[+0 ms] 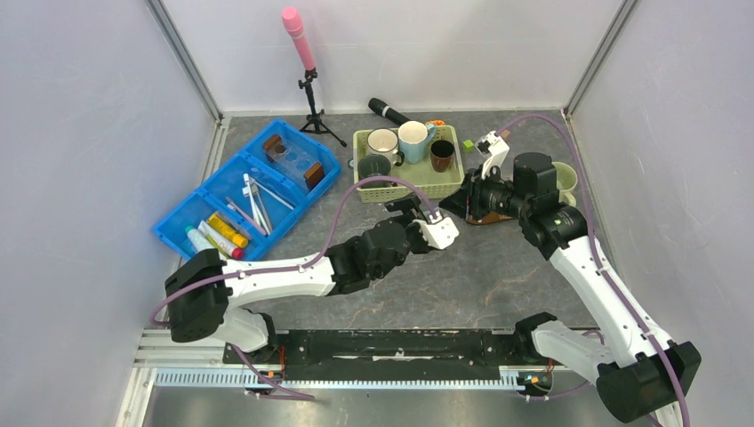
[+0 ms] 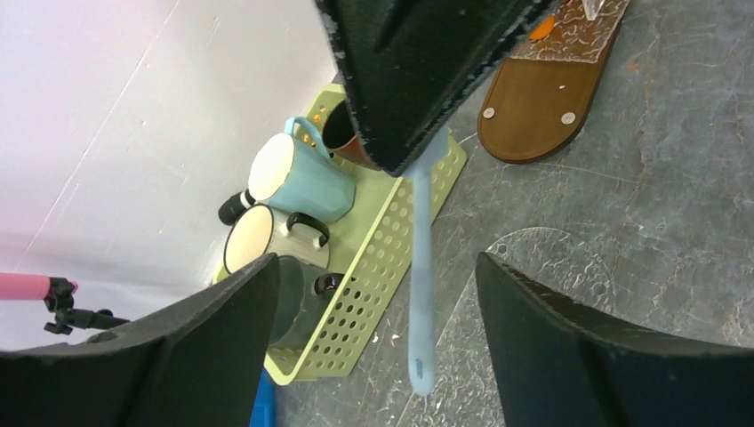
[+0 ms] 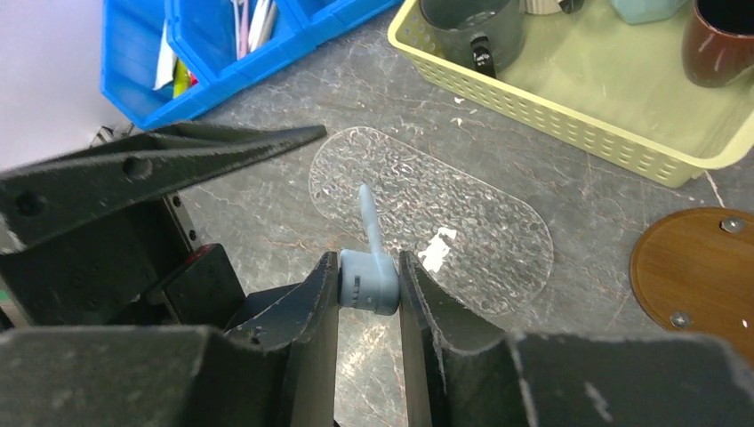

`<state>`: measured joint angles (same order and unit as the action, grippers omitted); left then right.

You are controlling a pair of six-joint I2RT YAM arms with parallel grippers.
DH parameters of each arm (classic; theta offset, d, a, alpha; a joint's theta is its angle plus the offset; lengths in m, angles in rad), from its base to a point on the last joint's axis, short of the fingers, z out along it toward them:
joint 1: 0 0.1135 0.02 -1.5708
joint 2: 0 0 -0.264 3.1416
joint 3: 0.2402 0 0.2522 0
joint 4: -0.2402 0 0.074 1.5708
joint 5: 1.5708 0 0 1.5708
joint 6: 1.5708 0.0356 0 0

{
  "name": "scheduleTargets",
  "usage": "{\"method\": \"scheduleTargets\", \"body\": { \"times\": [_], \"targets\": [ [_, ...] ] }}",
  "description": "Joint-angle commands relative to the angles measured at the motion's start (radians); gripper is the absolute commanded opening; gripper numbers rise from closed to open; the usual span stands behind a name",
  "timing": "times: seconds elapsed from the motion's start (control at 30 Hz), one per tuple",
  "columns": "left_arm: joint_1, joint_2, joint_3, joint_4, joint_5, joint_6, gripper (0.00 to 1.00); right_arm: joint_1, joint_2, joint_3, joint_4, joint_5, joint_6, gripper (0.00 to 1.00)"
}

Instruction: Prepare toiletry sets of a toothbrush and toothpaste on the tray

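Over grey table (image 1: 480, 276), right hand (image 3: 368, 267) pinches pale-blue toothbrush (image 2: 421, 267); left hand (image 2: 375, 265) gapes empty.

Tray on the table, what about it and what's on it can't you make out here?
tray: top view, the right gripper covers most of it; both wrist views cut it at the frame edge.
orange bit by it: left wrist view, cropped, partly behind the right gripper; unidentifiable.
toothbrush bristles: left wrist view, blurred, upper end inside the right gripper.
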<state>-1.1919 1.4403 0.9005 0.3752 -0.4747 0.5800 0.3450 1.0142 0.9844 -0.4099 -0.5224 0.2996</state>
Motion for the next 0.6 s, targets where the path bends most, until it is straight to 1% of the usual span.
{"method": "scheduleTargets", "body": {
  "times": [0.0,0.07,0.1,0.33,0.57],
  "targets": [
    [-0.007,-0.007,-0.012,0.077,-0.046,-0.004,0.92,0.003,0.002,0.036,-0.04,0.062,-0.056,0.0],
    [-0.007,-0.02,-0.016,0.078,-0.054,-0.011,0.99,0.002,0.0,0.056,-0.067,0.096,-0.078,0.0],
    [-0.006,-0.027,-0.021,0.076,-0.058,-0.016,1.0,0.004,-0.003,0.066,-0.079,0.113,-0.087,0.0],
    [-0.005,-0.095,-0.036,0.035,-0.063,-0.075,1.0,0.002,-0.039,0.129,-0.158,0.263,-0.153,0.0],
    [0.007,-0.173,-0.042,-0.028,-0.081,-0.134,1.0,0.002,-0.099,0.162,-0.212,0.454,-0.2,0.0]
  ]
}}
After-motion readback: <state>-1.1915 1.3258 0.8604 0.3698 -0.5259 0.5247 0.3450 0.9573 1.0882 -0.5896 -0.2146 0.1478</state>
